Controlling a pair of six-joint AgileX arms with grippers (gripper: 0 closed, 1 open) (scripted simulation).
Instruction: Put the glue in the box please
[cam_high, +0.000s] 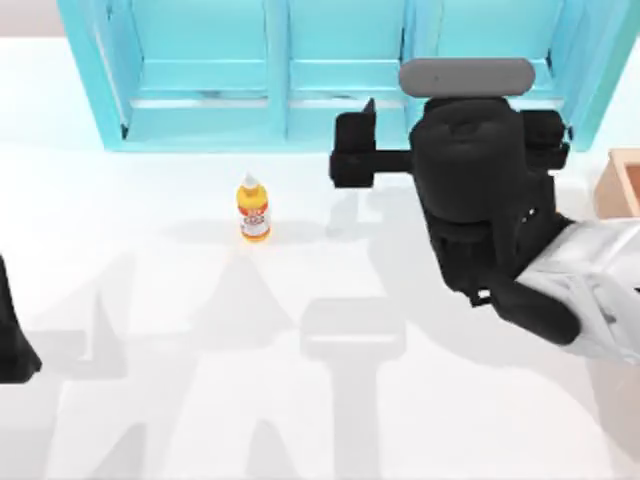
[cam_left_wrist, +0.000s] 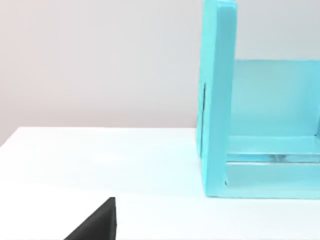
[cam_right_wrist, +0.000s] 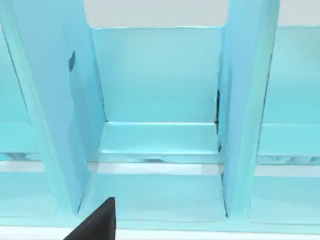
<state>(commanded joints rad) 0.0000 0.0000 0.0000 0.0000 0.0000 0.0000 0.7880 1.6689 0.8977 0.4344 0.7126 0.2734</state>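
A white table (cam_high: 200, 400) carries a large turquoise shelf unit (cam_high: 215, 90) that stands along its far edge, with three open compartments facing forward, split by upright dividers. Soft grey shadows lie across the tabletop toward the near edge. Behind the table, the left wrist view shows a plain, pale grey wall (cam_left_wrist: 100, 60).
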